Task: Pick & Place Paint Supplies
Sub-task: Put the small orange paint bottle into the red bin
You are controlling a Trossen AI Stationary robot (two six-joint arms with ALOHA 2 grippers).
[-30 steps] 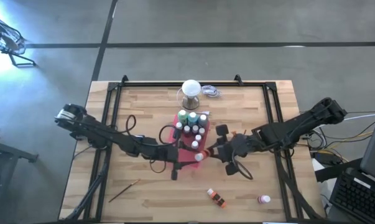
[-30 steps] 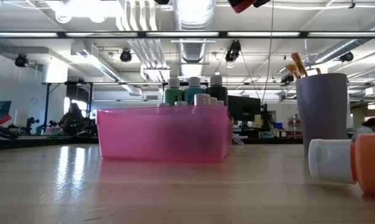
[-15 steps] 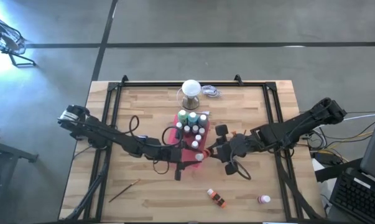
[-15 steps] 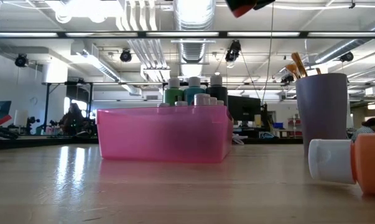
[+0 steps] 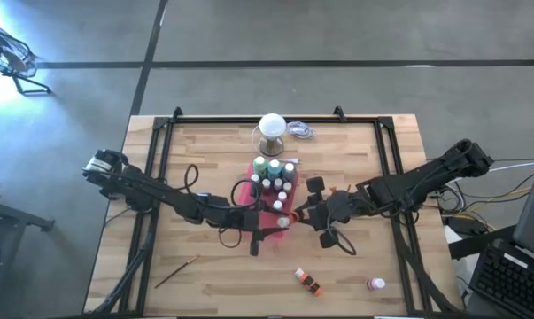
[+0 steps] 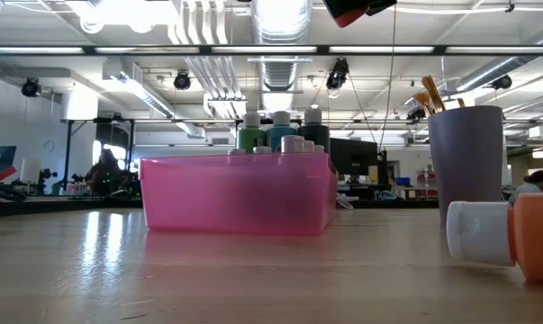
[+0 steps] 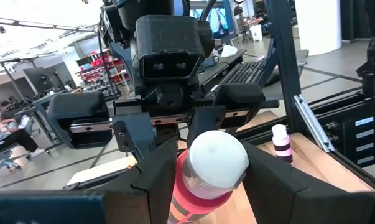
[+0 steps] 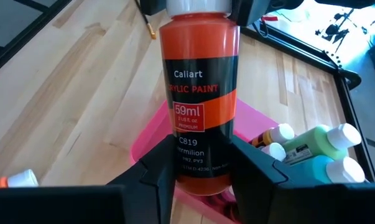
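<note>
The wooden table (image 5: 205, 283) is carrying a pink bin (image 5: 259, 211) near its middle, w/ both arms meeting just over the bin's near edge. From above, the left gripper (image 5: 268, 227) and right gripper (image 5: 295, 215) are looking almost joined, and the red paint bottle (image 5: 285, 221) between them is showing as a small white cap with part of its red body. The wrist views are giving more: in the right wrist view the right gripper's fingers (image 8: 151, 171) are clamping the base of this bottle, label readable, over the bin. In the left wrist view the left gripper's fingers (image 7: 156, 174) are standing part open on either side of its cap end. The low view is showing a purple cup (image 6: 471, 162) w/ brushes (image 6: 429, 94), and a lying orange bottle (image 6: 505, 232).
</note>
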